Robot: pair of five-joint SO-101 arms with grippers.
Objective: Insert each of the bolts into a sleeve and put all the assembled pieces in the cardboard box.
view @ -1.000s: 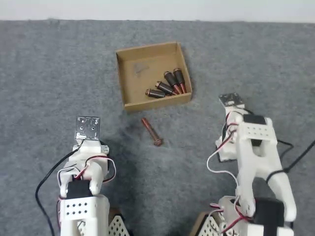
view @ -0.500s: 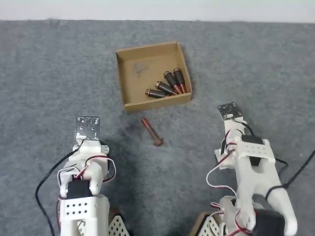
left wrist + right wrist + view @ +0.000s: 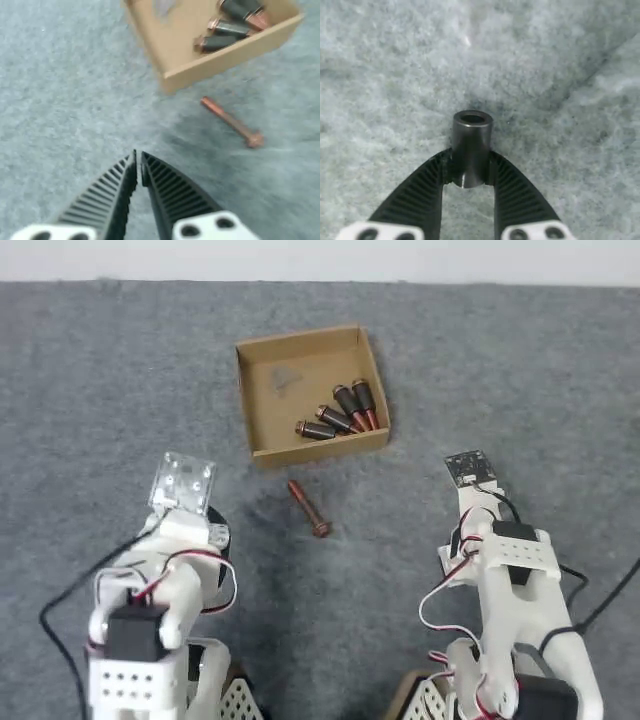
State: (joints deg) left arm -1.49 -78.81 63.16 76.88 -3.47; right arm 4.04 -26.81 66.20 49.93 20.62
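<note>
A copper bolt (image 3: pixel 308 507) lies loose on the grey carpet just in front of the cardboard box (image 3: pixel 262 390). Four bolts fitted in dark sleeves (image 3: pixel 342 415) lie in the box's right front corner. In the left wrist view my left gripper (image 3: pixel 138 156) is shut and holds nothing, low over the carpet, short of the bolt (image 3: pixel 231 121) and the box (image 3: pixel 225 57). My right gripper (image 3: pixel 470 165) is shut on a dark sleeve (image 3: pixel 472 132), whose open end faces up toward the camera, over bare carpet.
The left arm (image 3: pixel 160 570) stands at the front left and the right arm (image 3: pixel 505 570) at the front right, one on each side of the bolt. Grey carpet covers the whole table up to a pale wall at the back.
The left arm has risen and swung forward and slightly right, toward the bolt. The right arm has drawn back a little from the box with the sleeve in its grip.
</note>
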